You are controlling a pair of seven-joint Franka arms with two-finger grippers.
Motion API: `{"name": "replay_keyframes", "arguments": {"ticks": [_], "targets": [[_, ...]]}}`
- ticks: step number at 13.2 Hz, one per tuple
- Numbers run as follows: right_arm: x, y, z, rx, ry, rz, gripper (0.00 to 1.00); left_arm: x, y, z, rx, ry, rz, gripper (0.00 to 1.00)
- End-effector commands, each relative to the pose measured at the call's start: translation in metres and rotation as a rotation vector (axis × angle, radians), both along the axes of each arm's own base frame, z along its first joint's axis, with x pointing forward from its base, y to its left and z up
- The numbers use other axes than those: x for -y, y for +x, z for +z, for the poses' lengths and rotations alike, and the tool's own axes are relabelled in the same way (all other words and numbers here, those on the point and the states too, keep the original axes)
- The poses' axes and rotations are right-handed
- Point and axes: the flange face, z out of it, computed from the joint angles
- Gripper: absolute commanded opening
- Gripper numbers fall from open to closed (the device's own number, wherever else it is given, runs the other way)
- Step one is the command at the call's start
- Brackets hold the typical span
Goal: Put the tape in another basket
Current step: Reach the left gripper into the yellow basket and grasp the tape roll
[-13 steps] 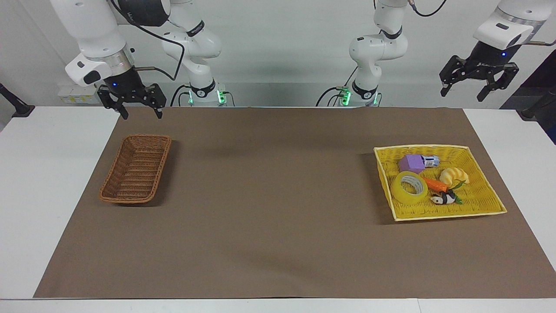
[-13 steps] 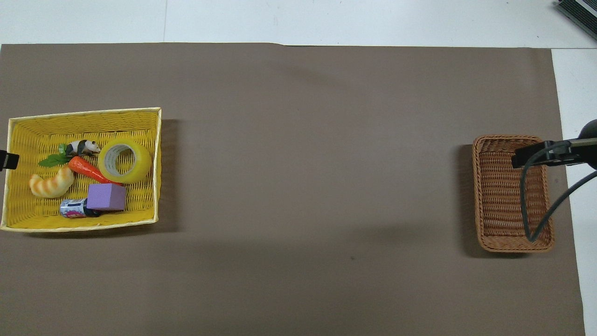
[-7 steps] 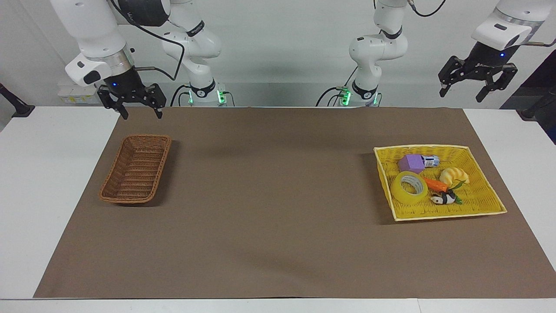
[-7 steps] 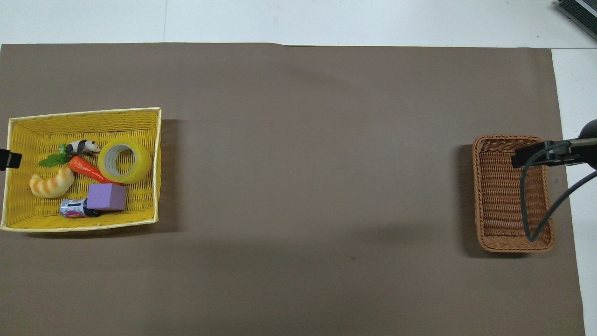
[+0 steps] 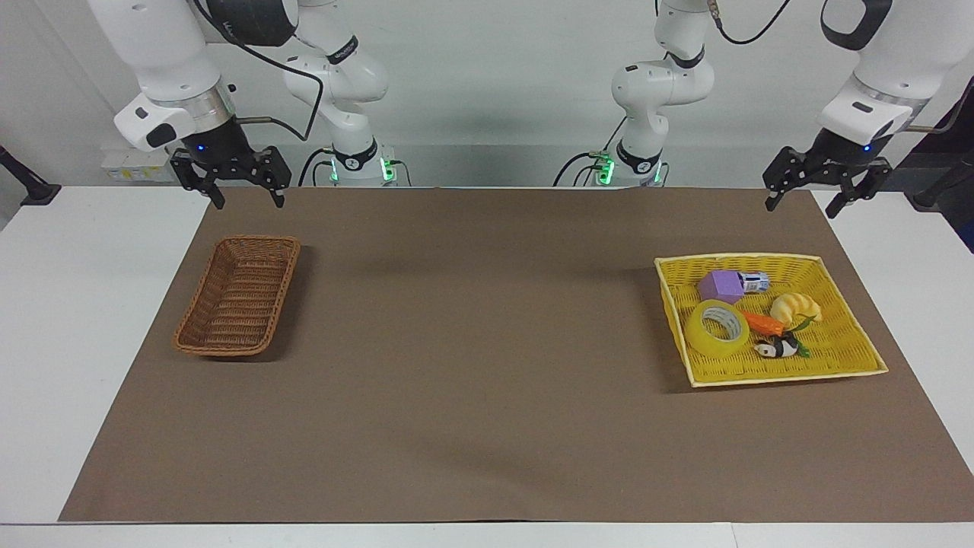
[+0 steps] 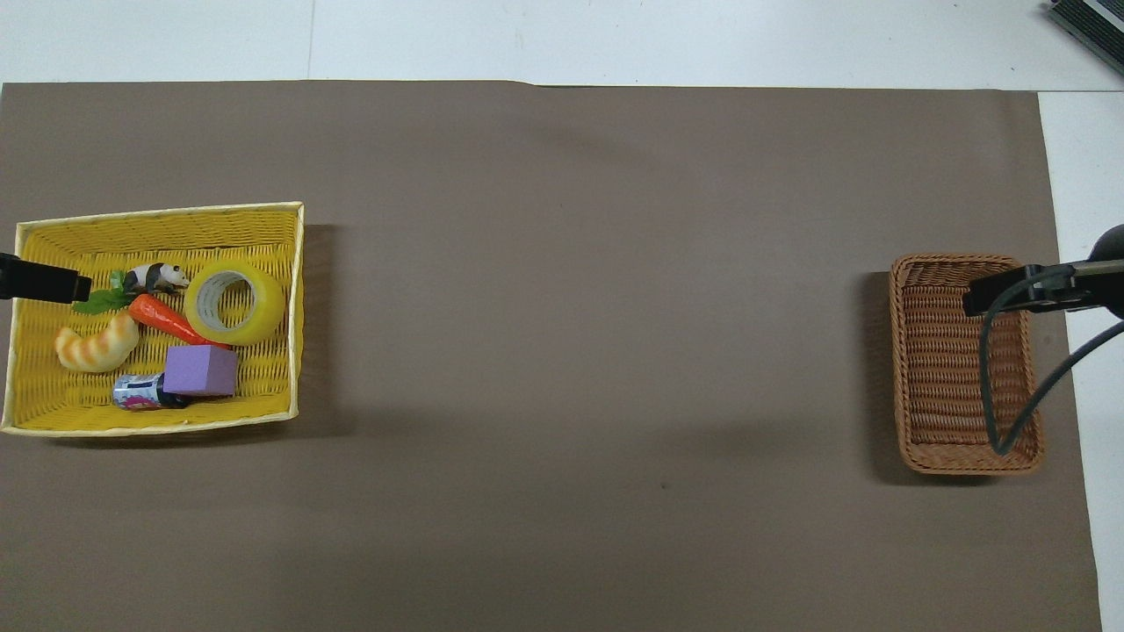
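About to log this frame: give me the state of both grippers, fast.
Left gripper: open, holding nothing, up over the table's edge near the yellow basket.
Right gripper: open, holding nothing, waiting.

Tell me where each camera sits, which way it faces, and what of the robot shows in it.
Facing view: high across the table, looking at the robots; both arms, open left gripper and open right gripper raised.
Overhead view: high above the robots' end, looking steeply down; only a tip of the left gripper over the yellow basket, the right arm's cable over the brown basket.
Both show: tape in the yellow basket, brown basket holding nothing.
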Motion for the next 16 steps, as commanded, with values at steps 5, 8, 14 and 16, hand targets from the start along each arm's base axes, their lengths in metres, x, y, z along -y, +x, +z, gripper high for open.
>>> {"name": "replay_keyframes", "arguments": {"ticks": [5, 8, 14, 16], "targets": [[0.000, -0.003, 0.001, -0.001, 0.018, -0.023, 1.00, -0.025, 0.005, -0.104, 0.041, 0.009, 0.020, 1.00], [0.000, -0.003, 0.001, -0.001, 0.018, -0.021, 1.00, -0.028, 0.019, -0.152, 0.057, 0.005, 0.028, 1.00], [-0.001, -0.003, 0.001, -0.001, 0.018, -0.021, 1.00, -0.032, 0.036, -0.247, 0.047, -0.004, 0.038, 1.00], [-0.002, -0.003, 0.001, -0.001, 0.018, -0.020, 1.00, -0.030, 0.037, -0.256, 0.038, -0.007, 0.039, 1.00]]}}
